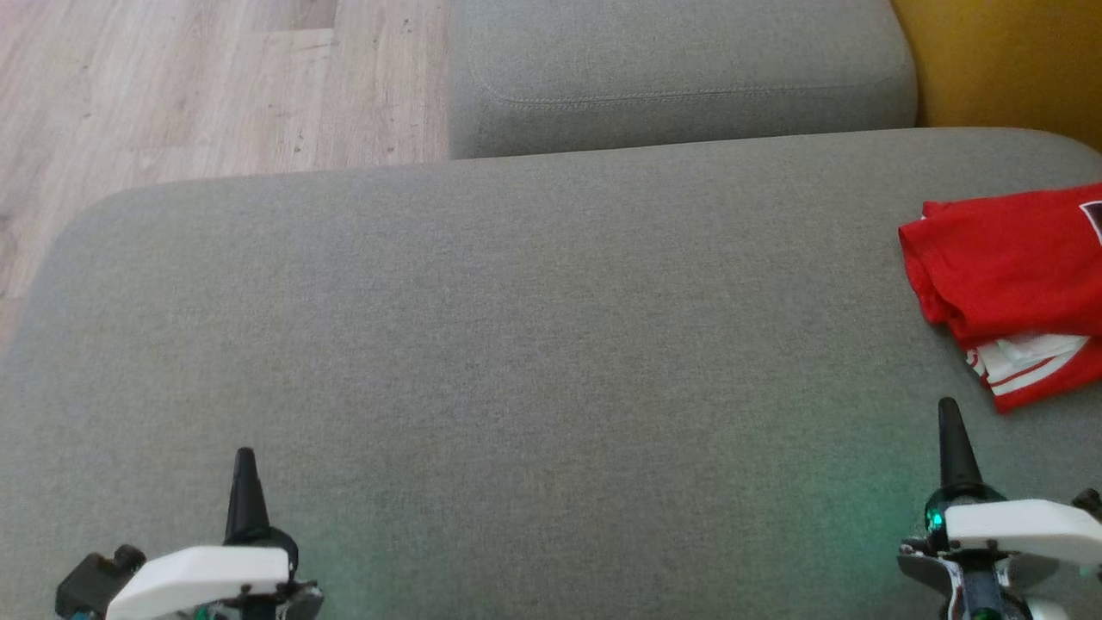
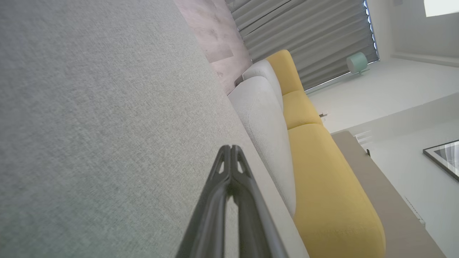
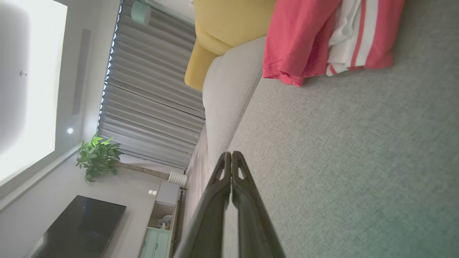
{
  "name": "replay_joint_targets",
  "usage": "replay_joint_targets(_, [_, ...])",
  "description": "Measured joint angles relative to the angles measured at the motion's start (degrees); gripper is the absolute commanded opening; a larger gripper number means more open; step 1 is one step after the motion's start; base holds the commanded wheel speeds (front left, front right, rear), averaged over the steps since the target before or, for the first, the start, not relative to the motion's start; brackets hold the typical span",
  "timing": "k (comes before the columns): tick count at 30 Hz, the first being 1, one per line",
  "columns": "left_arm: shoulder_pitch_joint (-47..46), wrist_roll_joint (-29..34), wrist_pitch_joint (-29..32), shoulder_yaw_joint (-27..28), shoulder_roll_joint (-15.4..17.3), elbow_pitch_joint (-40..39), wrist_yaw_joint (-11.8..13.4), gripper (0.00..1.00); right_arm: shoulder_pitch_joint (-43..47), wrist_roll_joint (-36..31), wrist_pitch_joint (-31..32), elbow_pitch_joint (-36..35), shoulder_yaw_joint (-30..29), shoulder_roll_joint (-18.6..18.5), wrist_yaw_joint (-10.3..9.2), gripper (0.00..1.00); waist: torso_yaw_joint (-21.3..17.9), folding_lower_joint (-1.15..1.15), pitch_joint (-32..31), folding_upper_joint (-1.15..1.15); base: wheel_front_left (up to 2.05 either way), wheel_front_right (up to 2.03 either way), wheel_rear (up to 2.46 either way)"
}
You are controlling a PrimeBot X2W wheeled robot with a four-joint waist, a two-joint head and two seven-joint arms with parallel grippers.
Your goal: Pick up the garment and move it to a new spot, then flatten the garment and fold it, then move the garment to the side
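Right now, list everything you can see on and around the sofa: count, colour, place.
garment: one, red with white stripes, at the right edge of the seat cushion, ahead of the right gripper
seat cushion: one, grey, large, below both grippers
far cushion: one, grey, beyond the seat cushion
yellow cushions: three, yellow, in a row beside the grey ones
floor: pale wood, left of the far cushion
curtain: one, grey, pleated, by the window
plant: one, green, near the curtain
screen: one, black, close to the plant
left gripper: one, dark fingers, shut, empty
right gripper: one, dark fingers, shut, empty, short of the garment
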Motion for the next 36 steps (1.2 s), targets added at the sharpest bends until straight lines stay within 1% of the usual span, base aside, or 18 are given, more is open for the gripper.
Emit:
replay_joint_targets(7, [-1.10, -5.35, 1.34, 1.18, -0.01, 0.86, -0.99, 0.00, -0.71, 5.39, 1.43, 0.19, -0.63, -0.01, 0.00, 0.00, -0.13, 0.00, 0.09, 0.00, 0.00, 0.00, 0.00])
replay_joint_targets(11, [-1.60, -8.06, 1.87, 1.77, -0.01, 1.35, -1.13, 0.00, -1.58, 8.18, 1.75, 0.26, -0.98, -0.01, 0.00, 0.00, -0.19, 0.00, 0.13, 0.00, 0.00, 0.00, 0.00])
replay_joint_targets(12, [-1.66, -8.71, 2.04, 1.90, -0.01, 1.48, -1.49, 0.00, -1.73, 8.83, 2.18, 0.26, -1.09, -0.01, 0.00, 0.00, -0.21, 0.00, 0.14, 0.00, 0.00, 0.00, 0.00])
replay_joint_targets(13, [-1.66, -8.71, 2.04, 1.90, -0.01, 1.48, -1.49, 0.00, -1.73, 8.83, 2.18, 0.26, -1.09, -0.01, 0.00, 0.00, -0.21, 0.00, 0.14, 0.00, 0.00, 0.00, 0.00])
replay_joint_targets(31, [-4.33, -20.79, 5.31, 4.45, -0.07, 3.49, -3.15, 0.00, -4.08, 20.84, 5.13, 0.89, -2.53, -0.02, 0.00, 0.00, -0.50, 0.00, 0.34, 0.00, 0.00, 0.00, 0.00])
replay_joint_targets(36, [-5.30, -24.09, 5.90, 5.38, -0.08, 4.03, -3.99, 0.00, -4.79, 24.24, 5.95, 0.99, -3.01, -0.02, 0.00, 0.00, -0.58, 0.00, 0.39, 0.00, 0.00, 0.00, 0.00])
